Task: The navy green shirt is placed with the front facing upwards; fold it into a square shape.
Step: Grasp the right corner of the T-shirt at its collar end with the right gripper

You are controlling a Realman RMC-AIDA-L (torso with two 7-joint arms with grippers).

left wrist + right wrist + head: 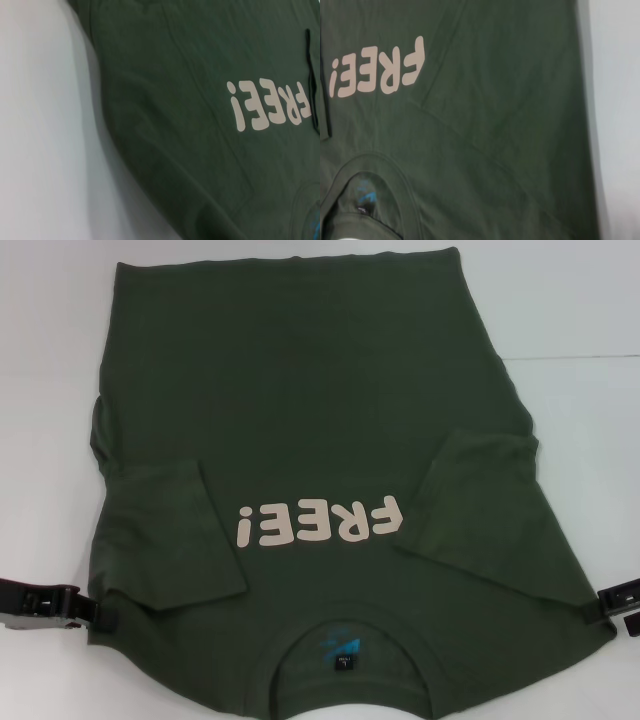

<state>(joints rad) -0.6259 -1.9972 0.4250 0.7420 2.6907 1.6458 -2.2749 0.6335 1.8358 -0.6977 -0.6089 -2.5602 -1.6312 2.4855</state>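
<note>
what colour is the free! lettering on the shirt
Pale pink lettering on the dark olive-green shirt; clearest in the head view.

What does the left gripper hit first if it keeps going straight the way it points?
Likely the navy green shirt: the left gripper points inward at the shoulder edge beside the folded-in sleeve. Height above the table is unclear.

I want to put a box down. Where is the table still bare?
Bare white table lies beside both long edges of the navy green shirt, widest toward its hem. Near the collar it is crowded: left gripper and right gripper sit at the shoulders.
</note>
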